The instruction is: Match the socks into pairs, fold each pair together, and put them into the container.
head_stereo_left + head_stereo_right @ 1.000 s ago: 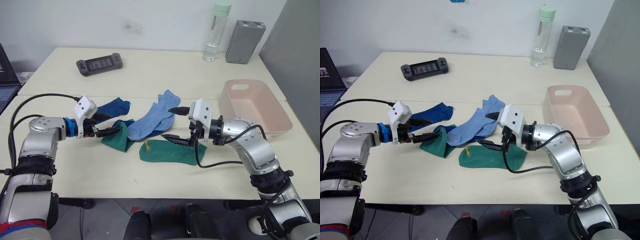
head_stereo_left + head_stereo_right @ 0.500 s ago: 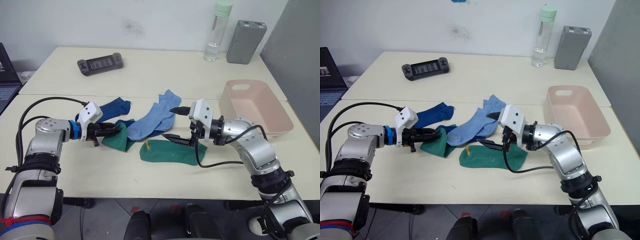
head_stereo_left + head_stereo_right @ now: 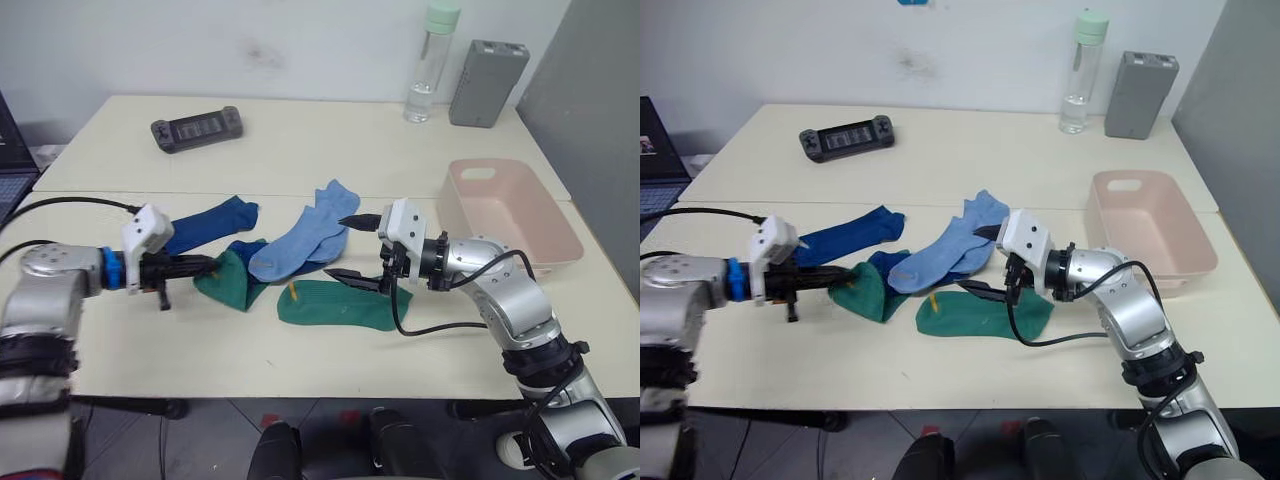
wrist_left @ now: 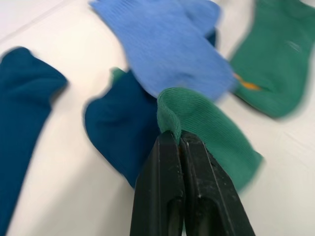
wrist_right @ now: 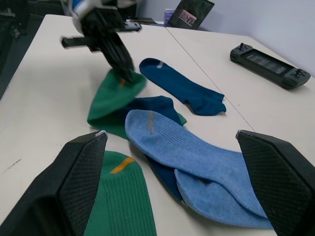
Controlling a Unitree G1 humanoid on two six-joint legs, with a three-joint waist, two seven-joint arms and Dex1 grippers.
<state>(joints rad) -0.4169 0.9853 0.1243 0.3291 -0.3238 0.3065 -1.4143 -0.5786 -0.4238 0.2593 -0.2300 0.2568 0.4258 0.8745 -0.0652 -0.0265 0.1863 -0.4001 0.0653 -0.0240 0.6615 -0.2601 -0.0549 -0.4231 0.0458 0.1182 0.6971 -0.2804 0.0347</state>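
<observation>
My left gripper [image 3: 207, 265] is shut on the toe end of a green sock [image 3: 232, 284], which lies partly folded on the table; the left wrist view shows the fabric pinched between the fingertips [image 4: 170, 147]. A second green sock [image 3: 335, 305] with a yellow mark lies flat to the right. Two light blue socks [image 3: 298, 240] overlap at the centre, covering part of a navy sock [image 3: 243, 250]. Another navy sock [image 3: 208, 222] lies farther back left. My right gripper [image 3: 337, 246] hangs open over the cuff end of the flat green sock. The pink container [image 3: 510, 215] stands at the right.
A game controller [image 3: 197, 128] lies at the back left. A water bottle [image 3: 425, 65] and a grey box [image 3: 488, 68] stand at the back right. A laptop [image 3: 654, 150] sits at the left edge. A cable trails from each arm.
My left gripper has closed on the green sock's toe end and drawn back to the left, dragging the sock a little. The right arm has not moved.
</observation>
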